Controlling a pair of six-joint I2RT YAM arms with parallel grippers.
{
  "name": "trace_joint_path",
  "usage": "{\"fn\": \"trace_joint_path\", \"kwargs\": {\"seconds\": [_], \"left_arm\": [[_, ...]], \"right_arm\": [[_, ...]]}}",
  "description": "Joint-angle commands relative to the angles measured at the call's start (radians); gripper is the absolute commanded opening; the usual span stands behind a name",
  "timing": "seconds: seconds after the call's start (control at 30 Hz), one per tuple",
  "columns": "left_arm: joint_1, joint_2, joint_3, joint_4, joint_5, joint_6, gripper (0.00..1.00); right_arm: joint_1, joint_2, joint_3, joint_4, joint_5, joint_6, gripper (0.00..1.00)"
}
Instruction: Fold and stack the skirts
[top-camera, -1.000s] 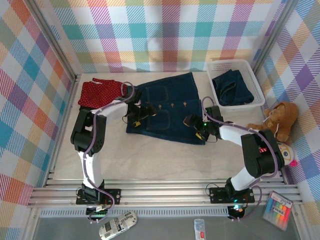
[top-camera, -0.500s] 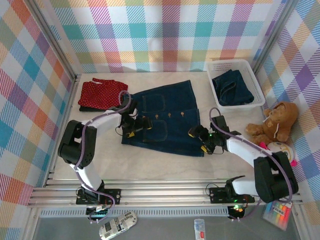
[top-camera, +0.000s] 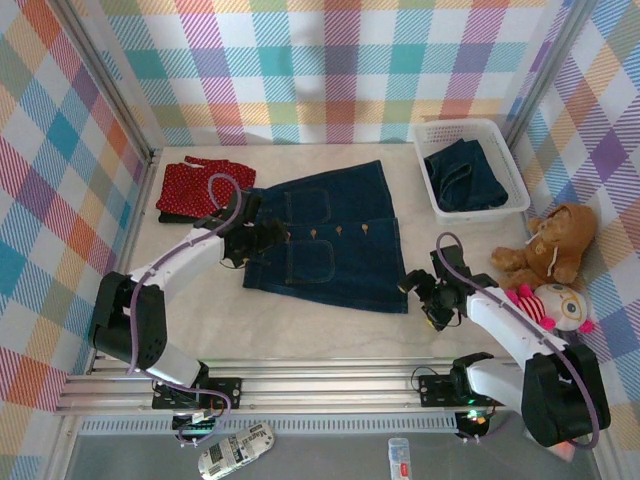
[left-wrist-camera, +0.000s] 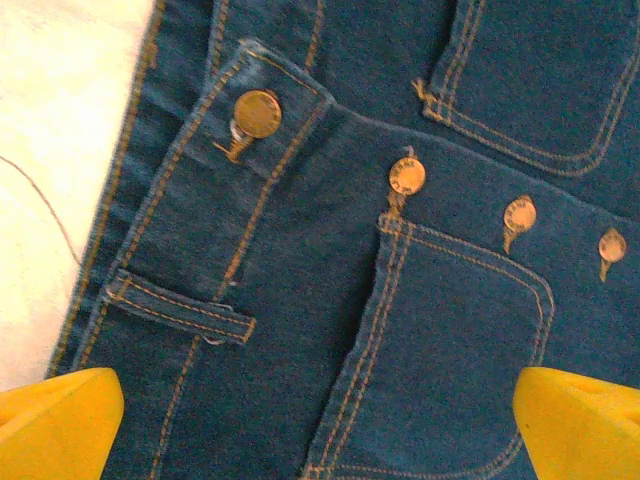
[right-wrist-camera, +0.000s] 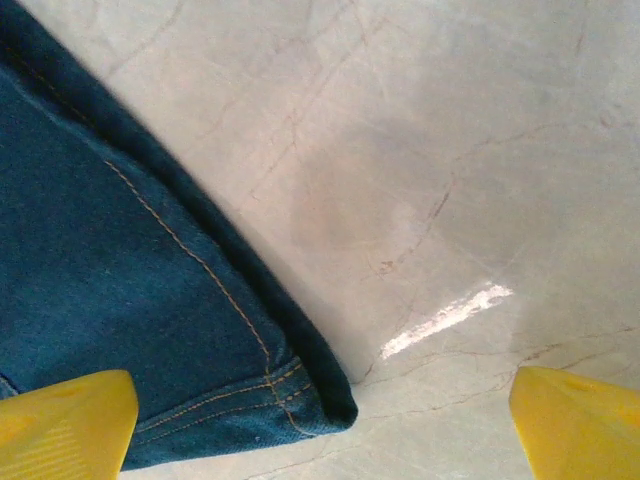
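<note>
1. Well, the white basket at 1 o'clock holds a folded blue skirt.
2. The big blue skirt lies flat mid-desk; the red dotted skirt is at 10 o'clock.
3. Left claw, wide open and empty, sees its brass buttons.
4. Right claw, wide open and empty, sees the hem corner.

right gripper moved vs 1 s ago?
Yes. The right gripper has pulled back toward the near edge and rightward, farther from the white basket, now at the hem corner of the denim skirt.
</note>
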Motion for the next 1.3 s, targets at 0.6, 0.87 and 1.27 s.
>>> {"fn": "trace_joint_path", "kwargs": {"seconds": [0.6,0.87,1.27], "left_arm": [[0.009,-0.037,-0.039,0.004,-0.094,-0.068,1.00],[0.012,-0.028,-0.043,-0.004,-0.115,-0.071,1.00],[0.024,0.002,-0.031,-0.019,-0.105,-0.079,1.00]], "right_arm": [[0.054,-0.067,-0.081,0.140,-0.171,0.125,0.77],[0.060,-0.161,-0.078,0.041,-0.179,0.186,0.76],[0.083,0.000,-0.030,0.128,-0.152,0.209,0.71]]}}
